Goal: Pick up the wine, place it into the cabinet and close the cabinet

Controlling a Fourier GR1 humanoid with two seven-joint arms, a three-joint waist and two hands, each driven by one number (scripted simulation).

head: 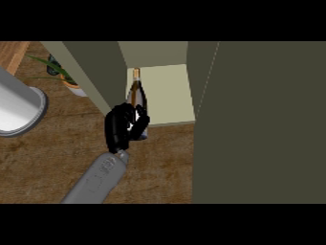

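The step now is putting the wine away. The left robot hand (125, 128) is curled round the fat part of the wine bottle (137, 91) and hides most of it, so only the thin neck pokes out.

The bottle is at the mouth of the open cabinet (98, 72), close to its left wall, by the front edge of the pale shelf (169, 95). I cannot tell if it touches the shelf. Its long line runs from 6 o'clock to 12 o'clock, and its top points to 12 o'clock, into the cabinet. I think it stands up straight.

Next, I think the robot hand must go a bit toward 1 o'clock, set the bottle on the shelf, let go and pull back toward 6 o'clock. Then the big dark door (264, 119) at 3 o'clock needs a push shut. The right robot hand does not show.
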